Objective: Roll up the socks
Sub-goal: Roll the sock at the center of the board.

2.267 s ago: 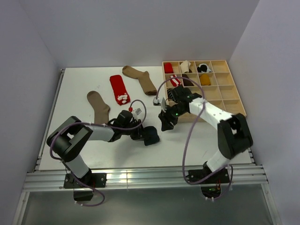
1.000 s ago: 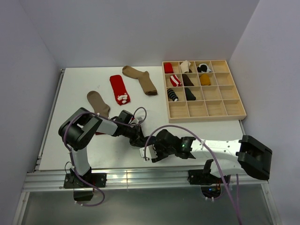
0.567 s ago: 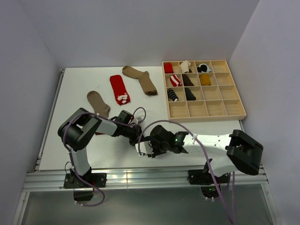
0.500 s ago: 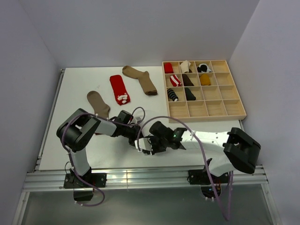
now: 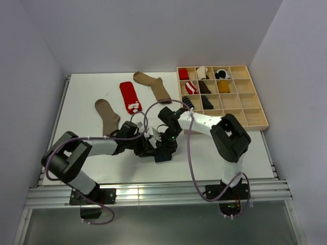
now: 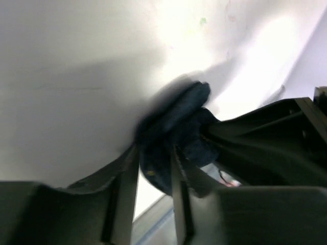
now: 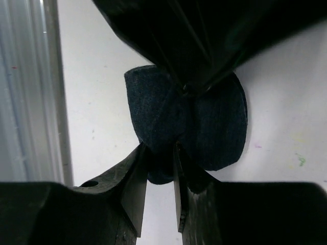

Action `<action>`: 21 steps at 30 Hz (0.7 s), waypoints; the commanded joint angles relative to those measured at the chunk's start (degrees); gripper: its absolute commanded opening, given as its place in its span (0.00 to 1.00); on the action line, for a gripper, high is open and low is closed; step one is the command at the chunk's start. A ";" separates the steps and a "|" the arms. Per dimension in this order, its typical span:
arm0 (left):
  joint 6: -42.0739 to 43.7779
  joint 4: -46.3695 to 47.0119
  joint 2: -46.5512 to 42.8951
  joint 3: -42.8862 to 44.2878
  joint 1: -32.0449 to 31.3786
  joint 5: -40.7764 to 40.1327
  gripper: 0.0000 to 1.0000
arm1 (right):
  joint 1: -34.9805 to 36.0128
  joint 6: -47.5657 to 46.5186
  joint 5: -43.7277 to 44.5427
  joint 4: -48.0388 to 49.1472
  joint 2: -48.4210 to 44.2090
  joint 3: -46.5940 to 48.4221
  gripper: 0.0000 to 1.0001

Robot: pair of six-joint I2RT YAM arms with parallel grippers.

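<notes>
navy sock [image 7: 219, 127], red sock [image 5: 130, 97], tan tray [image 5: 240, 117]

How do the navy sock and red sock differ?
The navy sock is bunched into a bundle, pinched by the right tool; the red sock lies flat and untouched. The red sock shows a white motif; the navy sock shows none. Both are on the table.

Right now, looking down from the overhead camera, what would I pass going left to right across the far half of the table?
plain brown sock → red sock with a white motif → longer brown sock → wooden tray, with rolled socks in some of its compartments.
</notes>
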 commanded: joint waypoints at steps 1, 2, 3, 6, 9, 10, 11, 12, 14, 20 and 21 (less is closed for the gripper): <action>1.78 -1.00 -5.64 -3.12 0.09 -11.45 0.37 | -1.93 -2.16 -1.46 -11.33 5.34 4.47 0.31; 2.48 -0.65 -8.70 -4.52 0.09 -12.77 0.39 | -2.29 -1.90 -1.63 -11.96 6.40 5.36 0.31; 3.01 -0.04 -10.39 -5.41 0.09 -14.78 0.41 | -2.64 -1.90 -1.55 -12.75 7.46 6.41 0.31; 5.47 0.93 -16.98 -7.70 0.00 -18.48 0.43 | -3.43 -0.58 -0.85 -13.90 11.50 9.49 0.31; 9.42 1.20 -22.26 -8.76 -0.70 -20.25 0.46 | -3.70 -0.22 -1.11 -15.83 14.40 12.48 0.31; 10.47 0.77 -23.14 -8.41 -1.05 -22.17 0.46 | -3.78 0.12 -1.54 -16.79 15.11 13.88 0.31; 13.01 0.67 -24.89 -8.23 -2.36 -23.49 0.46 | -3.79 0.30 -1.72 -17.06 15.72 14.50 0.31; 14.34 0.93 -25.60 -8.23 -3.24 -24.37 0.48 | -3.96 0.56 -1.81 -17.32 16.86 15.11 0.31; 18.63 1.64 -27.35 -7.62 -6.66 -27.36 0.49 | -4.22 1.18 -1.99 -18.11 17.92 16.96 0.30; 24.10 4.71 -25.17 -7.09 -12.56 -29.74 0.51 | -5.19 3.55 -1.81 -18.29 20.30 19.60 0.30; 24.28 5.24 -24.65 -7.17 -13.18 -30.27 0.51 | -5.37 3.73 -1.99 -18.90 20.82 20.21 0.30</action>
